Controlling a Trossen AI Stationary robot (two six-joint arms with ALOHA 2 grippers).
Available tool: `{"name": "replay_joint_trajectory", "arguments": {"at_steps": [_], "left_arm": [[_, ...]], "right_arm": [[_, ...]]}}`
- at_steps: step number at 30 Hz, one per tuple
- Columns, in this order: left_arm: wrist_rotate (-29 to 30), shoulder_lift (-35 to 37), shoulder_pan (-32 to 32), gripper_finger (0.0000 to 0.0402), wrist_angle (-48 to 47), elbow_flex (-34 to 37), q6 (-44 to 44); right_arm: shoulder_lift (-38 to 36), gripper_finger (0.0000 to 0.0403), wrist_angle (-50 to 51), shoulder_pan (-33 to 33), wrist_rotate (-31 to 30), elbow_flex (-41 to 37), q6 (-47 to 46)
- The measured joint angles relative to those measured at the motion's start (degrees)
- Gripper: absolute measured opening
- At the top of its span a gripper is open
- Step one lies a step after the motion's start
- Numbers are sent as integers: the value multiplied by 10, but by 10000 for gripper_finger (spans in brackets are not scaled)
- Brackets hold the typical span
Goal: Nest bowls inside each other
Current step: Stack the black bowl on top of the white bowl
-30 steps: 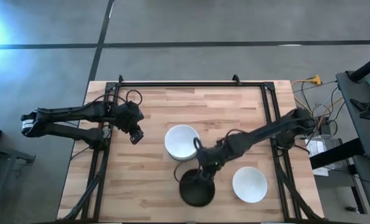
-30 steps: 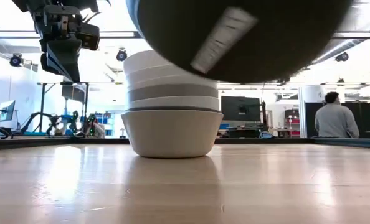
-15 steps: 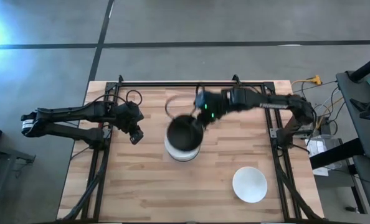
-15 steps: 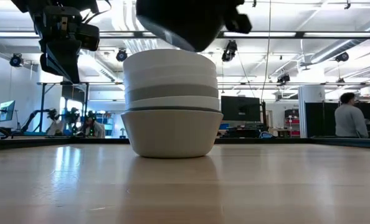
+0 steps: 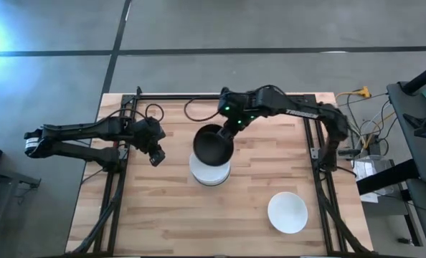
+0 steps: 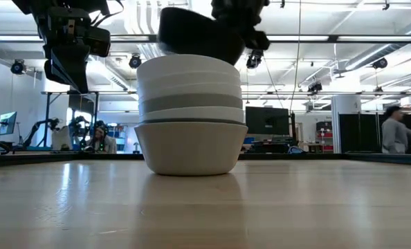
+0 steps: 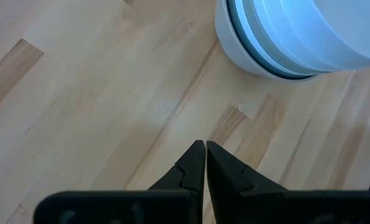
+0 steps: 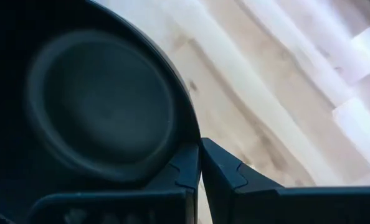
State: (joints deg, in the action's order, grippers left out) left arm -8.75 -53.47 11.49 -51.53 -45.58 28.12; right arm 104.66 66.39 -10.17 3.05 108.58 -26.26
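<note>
A black bowl (image 5: 213, 145) hangs over a stack of nested white and grey bowls (image 5: 210, 172) at the table's middle. In the low view the black bowl (image 6: 198, 34) is tilted, and its bottom is level with the rim of the stack's top bowl (image 6: 188, 66). My right gripper (image 5: 232, 129) is at the bowl's far right side, shut on its rim. A single white bowl (image 5: 287, 212) stands on its base near the table's near right corner. My left gripper (image 5: 155, 154) waits shut, left of the stack and above the table. My right gripper pinches the black bowl's rim (image 8: 188, 140), one finger inside the bowl and one outside. It reaches in from the table's far right side, slanting down. The bowl is tilted over the stack; whether it touches the top bowl, I cannot tell.
A black metal frame (image 5: 220, 95) runs along the table's far edge and down both sides. Bare wood lies left of the stack and along the near edge (image 5: 199, 229). Cables (image 5: 363, 136) hang off the right side. A person (image 6: 398, 131) moves in the room behind.
My right gripper carried the black bowl from the table's near edge, up and toward the far edge, to a place over the stack. The arm swung round to the far side of the stack. In the last half second the bowl sank closer to the top bowl.
</note>
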Motion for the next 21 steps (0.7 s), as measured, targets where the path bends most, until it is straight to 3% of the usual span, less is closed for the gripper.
{"name": "replay_joint_trajectory", "arguments": {"at_steps": [9,21], "left_arm": [[0,0,0,0,0,0,0],[0,0,0,0,0,0,1]], "right_arm": [[116,8,99,7,48,113,55],[238,8,161,28,63,226,106]]}}
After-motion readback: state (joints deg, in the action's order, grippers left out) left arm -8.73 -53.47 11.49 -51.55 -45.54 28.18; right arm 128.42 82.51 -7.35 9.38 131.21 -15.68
